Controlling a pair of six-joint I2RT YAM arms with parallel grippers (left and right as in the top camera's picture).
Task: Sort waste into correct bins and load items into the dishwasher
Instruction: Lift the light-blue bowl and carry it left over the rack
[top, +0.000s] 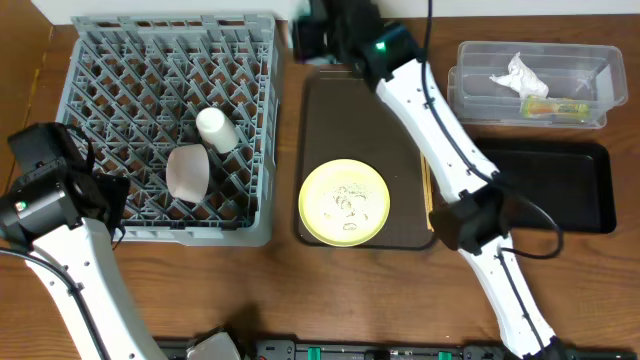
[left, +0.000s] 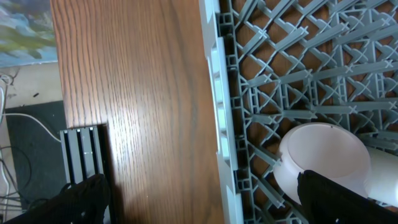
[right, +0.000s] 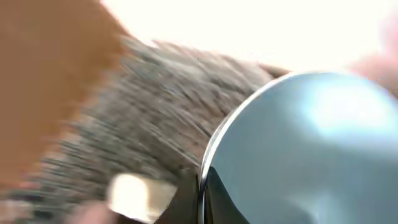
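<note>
The grey dish rack holds a white cup and a white bowl lying on their sides. The bowl also shows in the left wrist view. My left gripper is open and empty over the rack's front left edge. My right gripper is at the back, beside the rack's far right corner. It is shut on the rim of a light blue bowl; this view is blurred. The pale yellow plate carries rice grains. The clear tub holds the napkin and wrapper.
The plate rests on a brown serving tray in the middle. Chopsticks lie along its right edge, partly under my right arm. A flat black tray sits at the right, in front of the tub.
</note>
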